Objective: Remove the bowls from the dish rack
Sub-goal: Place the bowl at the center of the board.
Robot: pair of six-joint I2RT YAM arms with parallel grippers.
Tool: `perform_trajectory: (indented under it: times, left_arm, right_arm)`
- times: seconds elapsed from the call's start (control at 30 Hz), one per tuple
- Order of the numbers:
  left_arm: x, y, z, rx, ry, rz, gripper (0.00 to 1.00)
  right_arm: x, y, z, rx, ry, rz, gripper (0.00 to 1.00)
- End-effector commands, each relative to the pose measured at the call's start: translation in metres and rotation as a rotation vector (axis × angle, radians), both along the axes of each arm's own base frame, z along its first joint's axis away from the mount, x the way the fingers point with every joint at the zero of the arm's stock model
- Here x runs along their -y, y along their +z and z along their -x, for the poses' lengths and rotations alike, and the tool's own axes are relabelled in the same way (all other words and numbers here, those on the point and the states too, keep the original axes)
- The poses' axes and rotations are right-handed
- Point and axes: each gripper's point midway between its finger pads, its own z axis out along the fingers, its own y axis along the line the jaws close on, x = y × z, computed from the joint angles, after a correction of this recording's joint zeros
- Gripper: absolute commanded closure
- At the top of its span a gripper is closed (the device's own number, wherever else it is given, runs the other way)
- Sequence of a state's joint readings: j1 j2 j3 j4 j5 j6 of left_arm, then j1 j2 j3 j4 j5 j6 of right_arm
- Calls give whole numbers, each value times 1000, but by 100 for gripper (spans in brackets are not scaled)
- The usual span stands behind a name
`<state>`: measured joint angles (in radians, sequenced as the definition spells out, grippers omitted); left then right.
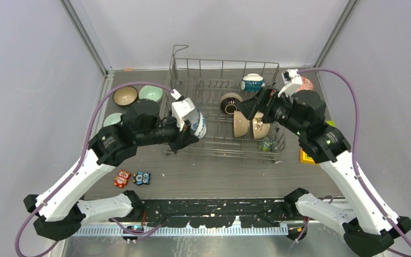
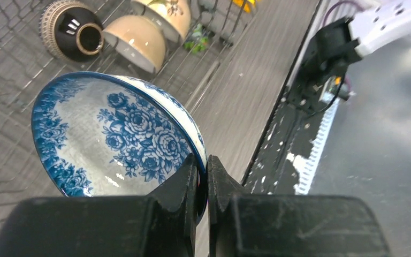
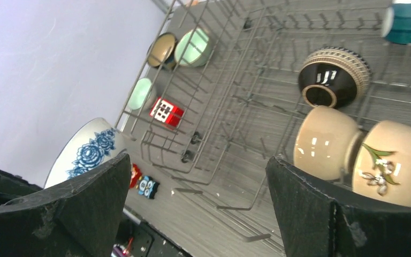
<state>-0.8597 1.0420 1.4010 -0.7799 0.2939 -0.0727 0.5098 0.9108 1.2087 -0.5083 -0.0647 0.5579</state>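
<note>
three bowls (image 1: 151, 93) sit on the bench (image 1: 214, 176) left of the dish rack (image 1: 225, 69). left end effector (image 2: 203, 182) pinches a blue flowered bowl (image 2: 118, 134) by its rim at the rack's edge; right end effector (image 3: 198, 163) gapes empty over four more inside.

No words, brands or numbers can be read anywhere. The dark brown bowl (image 3: 334, 75) bears a few short white strokes beside its foot ring, and the red block (image 3: 166, 111) shows a white lattice-like mark; neither is legible.
</note>
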Motion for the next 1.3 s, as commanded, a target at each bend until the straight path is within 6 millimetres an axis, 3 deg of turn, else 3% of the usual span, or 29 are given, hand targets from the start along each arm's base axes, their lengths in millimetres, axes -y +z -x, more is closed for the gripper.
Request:
perform_trajectory:
  times: [0.0,0.2,0.57,1.0,1.27]
  left_arm:
    - [-23,7,-2,220,-3,-75,100]
    - [-24,-17,1,320,-55,-196,100]
    - [-10,-36,26,578,-292,-366,100]
    - [-5,-82,46,793,-592,-596,100]
    - [-5,-89,69,733,-751,-613,100]
  right_arm:
    - [-25,24,18,12,184,-24,0]
    - [-35,17,18,-35,229,-19,0]
    - [-47,-1,11,-144,263,41,0]
    - [-62,-23,44,-274,383,365,4]
    - [-68,-51,68,-294,438,583,11]
